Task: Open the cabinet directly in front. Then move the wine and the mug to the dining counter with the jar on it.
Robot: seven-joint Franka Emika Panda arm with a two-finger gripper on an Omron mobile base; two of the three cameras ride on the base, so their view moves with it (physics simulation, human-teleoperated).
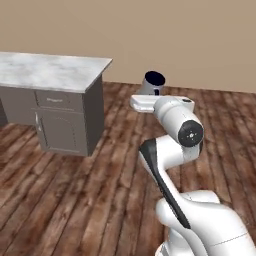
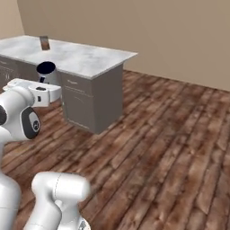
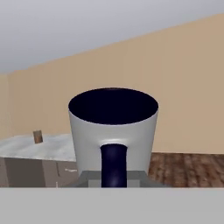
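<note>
- A white robot arm rises from the lower right of the left base frame, its hand stretched forward over a brown plank floor.
- The gripper sits at the bottom centre of the hand frame, clamped on the mug, its tips hidden behind the dark handle.
- The mug stands upright in the grip, pale grey outside and navy inside, its handle facing the hand camera; in the left base frame it shows just above the hand at centre, and in the right base frame at the left.
- Beyond the mug, the dining counter fills the upper left of the left base frame, a marble top over dark doors and drawers; the mug is held in the air beside its near end, not on it.
- The jar stands on the counter top, in the upper left of the right base frame, well apart from the mug.
- A plain tan wall closes the background.
</note>
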